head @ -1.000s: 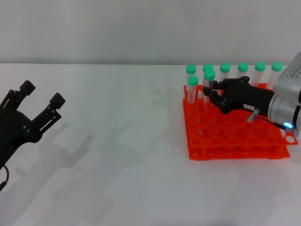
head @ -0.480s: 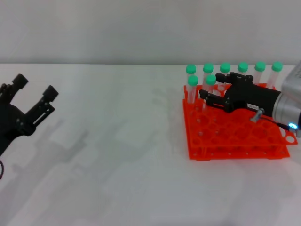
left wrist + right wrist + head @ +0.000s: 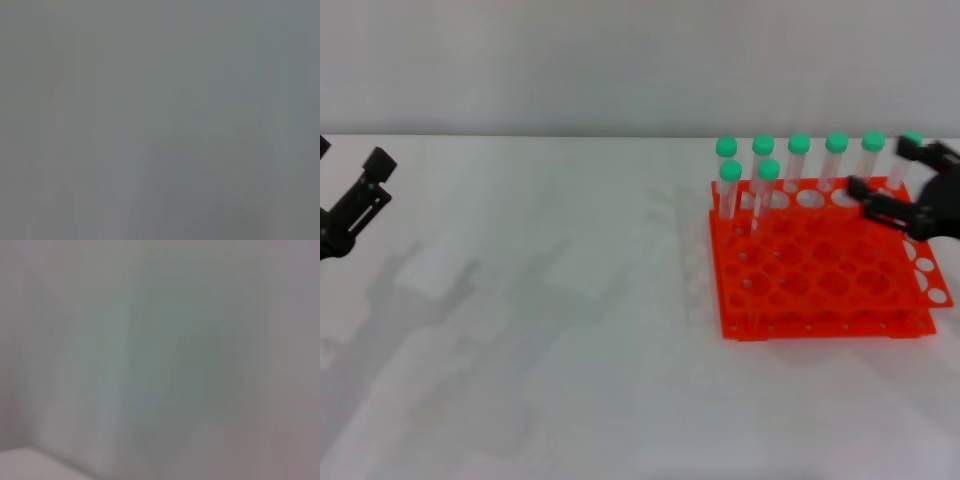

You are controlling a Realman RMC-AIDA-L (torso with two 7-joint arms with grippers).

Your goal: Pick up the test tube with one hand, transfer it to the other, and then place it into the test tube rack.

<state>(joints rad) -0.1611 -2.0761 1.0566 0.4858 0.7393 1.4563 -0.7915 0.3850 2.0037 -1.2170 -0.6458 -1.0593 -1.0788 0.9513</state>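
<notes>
The orange-red test tube rack [image 3: 820,290] stands on the white table at the right. Several green-capped clear tubes stand upright in its back row. Two more stand in the second row, one of them the test tube [image 3: 767,190]. My right gripper [image 3: 878,168] is open and empty over the rack's back right part, clear of that tube. My left gripper [image 3: 352,150] is open and empty at the far left edge of the head view, only partly in view. Both wrist views show only grey blur.
The white table [image 3: 570,300] stretches bare between the two arms. A plain pale wall [image 3: 620,60] rises behind it. The rack's front rows of holes hold no tubes.
My right gripper has let go of the second-row tube and drawn back to the right, open. The tube stays upright in the rack. My left gripper has moved further left, partly out of view.
</notes>
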